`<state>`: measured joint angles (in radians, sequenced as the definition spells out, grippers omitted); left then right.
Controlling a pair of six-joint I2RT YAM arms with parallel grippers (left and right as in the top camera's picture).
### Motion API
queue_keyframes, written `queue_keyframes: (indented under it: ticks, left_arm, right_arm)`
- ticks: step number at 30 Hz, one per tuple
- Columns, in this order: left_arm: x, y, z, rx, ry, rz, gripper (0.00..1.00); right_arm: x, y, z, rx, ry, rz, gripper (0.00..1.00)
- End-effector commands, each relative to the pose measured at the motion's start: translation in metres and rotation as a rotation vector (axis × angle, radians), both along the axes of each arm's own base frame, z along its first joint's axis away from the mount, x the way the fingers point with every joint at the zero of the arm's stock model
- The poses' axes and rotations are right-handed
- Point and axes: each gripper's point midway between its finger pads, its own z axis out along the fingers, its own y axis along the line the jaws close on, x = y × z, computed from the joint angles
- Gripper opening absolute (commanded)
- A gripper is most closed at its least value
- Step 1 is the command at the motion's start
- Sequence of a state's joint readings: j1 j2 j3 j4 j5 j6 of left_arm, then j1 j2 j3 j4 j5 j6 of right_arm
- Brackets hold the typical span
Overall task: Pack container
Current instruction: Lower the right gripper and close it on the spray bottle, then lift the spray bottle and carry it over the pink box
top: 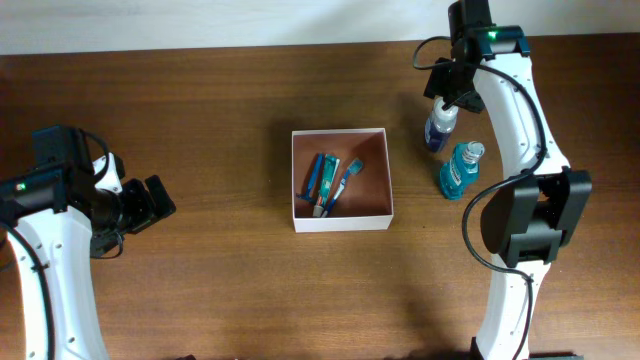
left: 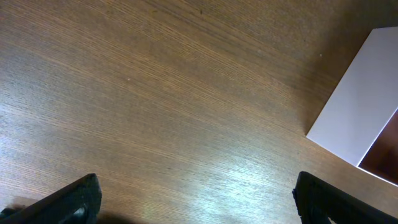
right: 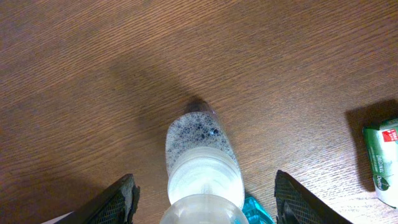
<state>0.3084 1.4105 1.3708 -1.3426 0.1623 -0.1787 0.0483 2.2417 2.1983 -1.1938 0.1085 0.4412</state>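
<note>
The container (top: pixel 340 218) is a square white-walled box with a pinkish-tan floor at the table's middle; blue-green toothbrushes and a tube (top: pixel 328 182) lie in it. Its white wall shows at the right of the left wrist view (left: pixel 357 106). A clear foamy bottle with a white cap (top: pixel 440 126) stands right of the box, and a blue mouthwash bottle (top: pixel 459 171) stands beside it. My right gripper (right: pixel 205 199) is open, its fingers either side of the clear bottle (right: pixel 199 149), not touching. My left gripper (left: pixel 196 199) is open and empty over bare wood at the left.
A green soap packet (right: pixel 382 158) lies at the right edge of the right wrist view. The table is brown wood, with a pale wall along its far edge (top: pixel 250 20).
</note>
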Motion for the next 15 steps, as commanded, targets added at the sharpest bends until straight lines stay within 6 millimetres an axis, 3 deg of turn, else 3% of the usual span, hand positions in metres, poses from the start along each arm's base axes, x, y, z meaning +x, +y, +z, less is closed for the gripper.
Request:
queue_keyframes:
  ticks: [1,4,15]
  left_arm:
    - [-0.0006,-0.0005,0.0036,-0.003,-0.016,-0.006,1.0]
    - [-0.0006,-0.0005,0.0036,-0.003,-0.016,-0.006,0.99]
    - [-0.0005,-0.0004,0.0037,-0.003,-0.016,-0.006,0.99]
  right_arm:
    - [0.0035,-0.0053,0.003,-0.015,-0.015,-0.012,0.62]
    - [0.0033,-0.005,0.003,-0.014,-0.014,-0.011,0.46]
    - [0.0027,-0.0053,0.0031,-0.015,-0.012,-0.011,0.25]
